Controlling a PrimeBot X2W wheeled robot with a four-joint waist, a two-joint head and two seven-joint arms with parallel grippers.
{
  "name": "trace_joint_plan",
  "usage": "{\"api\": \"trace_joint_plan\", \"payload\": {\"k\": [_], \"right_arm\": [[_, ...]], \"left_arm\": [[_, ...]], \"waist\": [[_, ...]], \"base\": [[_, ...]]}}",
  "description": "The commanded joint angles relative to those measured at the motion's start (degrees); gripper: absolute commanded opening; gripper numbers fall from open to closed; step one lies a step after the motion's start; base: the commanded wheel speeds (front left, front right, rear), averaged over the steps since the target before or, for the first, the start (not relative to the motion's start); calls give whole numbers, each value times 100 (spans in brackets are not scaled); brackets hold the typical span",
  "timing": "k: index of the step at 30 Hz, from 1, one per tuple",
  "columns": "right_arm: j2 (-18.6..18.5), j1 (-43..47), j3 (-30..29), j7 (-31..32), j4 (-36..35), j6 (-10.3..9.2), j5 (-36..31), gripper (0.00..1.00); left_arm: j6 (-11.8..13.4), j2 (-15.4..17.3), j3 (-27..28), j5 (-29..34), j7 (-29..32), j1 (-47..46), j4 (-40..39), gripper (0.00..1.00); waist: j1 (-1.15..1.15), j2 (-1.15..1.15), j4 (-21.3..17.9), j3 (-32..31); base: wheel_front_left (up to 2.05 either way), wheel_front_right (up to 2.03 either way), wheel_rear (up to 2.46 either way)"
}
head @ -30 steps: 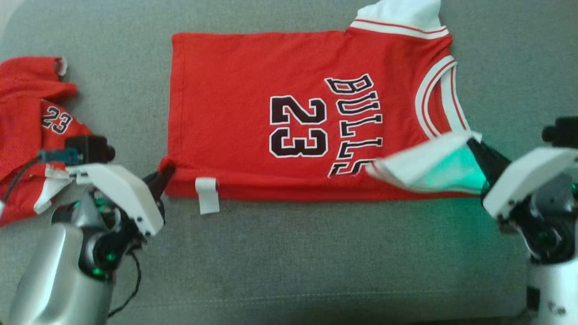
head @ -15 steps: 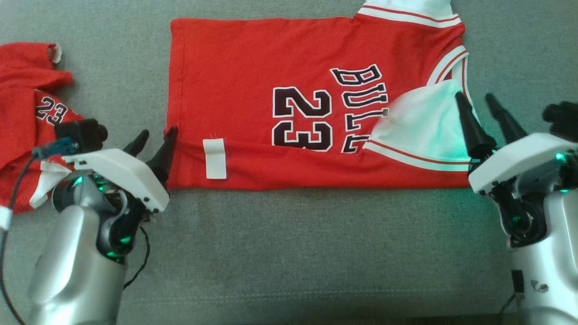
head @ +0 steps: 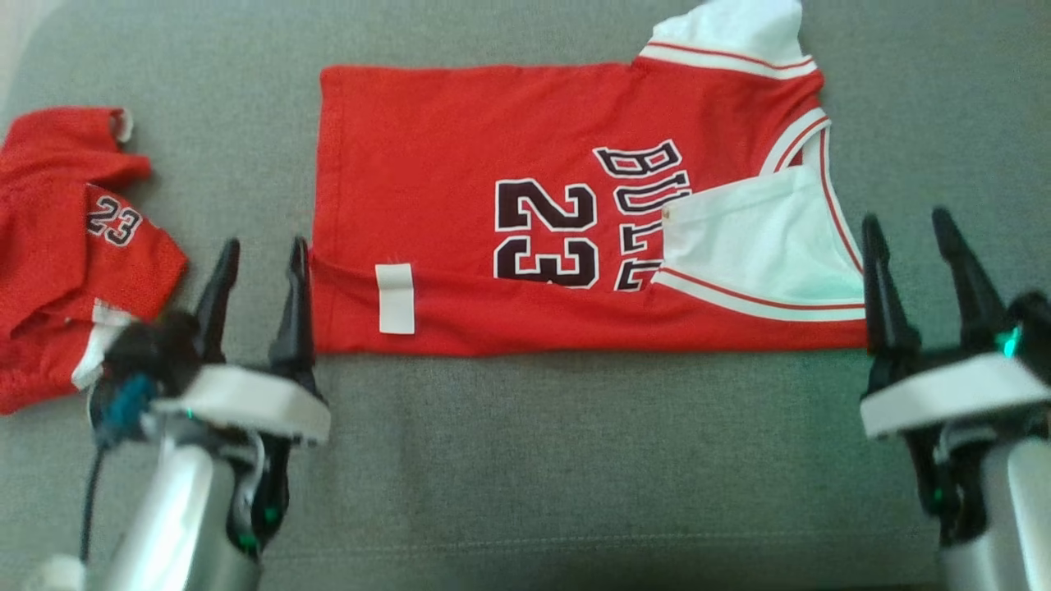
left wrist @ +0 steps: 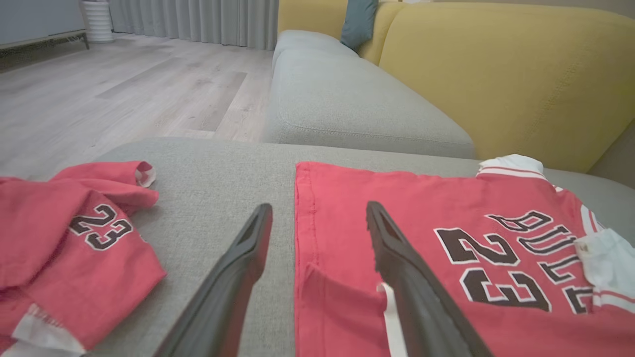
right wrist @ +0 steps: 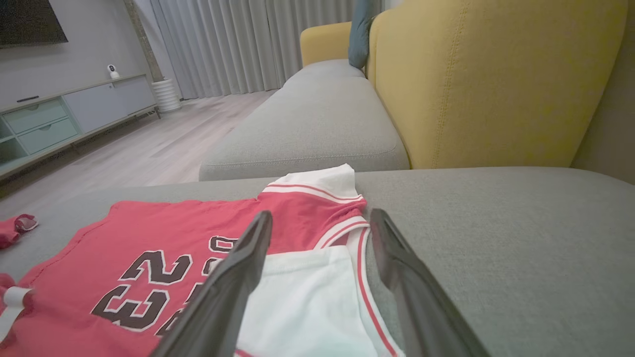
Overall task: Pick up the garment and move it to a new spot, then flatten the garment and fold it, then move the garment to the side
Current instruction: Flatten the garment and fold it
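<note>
Red jersey (head: 493, 164) lies flat on grey seat (head: 575, 460), hem toward the robot's left, neck toward its right, number 23 facing up. Near long edge is folded over onto the front; a white tag (head: 396, 297) shows on the fold near the hem. White sleeve (head: 755, 238) is turned in over the end of the lettering. Left gripper (head: 263, 244) is at the near hem corner, fingers spread wide, nothing between them; contact with the cloth cannot be told. Right gripper (head: 904, 216) is just beside the folded sleeve end, fingers equally wide apart, holding nothing. Crumpled red shorts (head: 57, 246) lie on the seat, apart from the jersey, beyond the left gripper.
</note>
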Motion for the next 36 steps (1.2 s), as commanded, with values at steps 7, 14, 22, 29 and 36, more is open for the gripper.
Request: {"api": "trace_joint_plan", "payload": {"k": [7,14,22,29,36], "right_arm": [[207,810,77,133,-739,23,-206,100],[231,1017,5,225,-853,23,-196,100],[158,913,-205,390,-558,23,-123,100],[-21,637,-403,724,11,23,49,100],[33,222,-528,1398,590,23,135,100]], "left_arm": [[210,98,114,237,-238,577,-422,100],[222,159,101,229,-242,751,-384,100],[29,223,-91,209,48,427,-103,100],[-184,162,-158,-16,395,-12,441,100],[-341,64,-131,-387,870,-287,1086,100]], "waist": [[0,0,-25,-317],[0,0,-39,-420],[0,0,-27,-276],[0,0,-3,-7],[0,0,-1,202]], "base": [[0,0,0],[0,0,0],[0,0,0],[0,0,0],[0,0,0]]}}
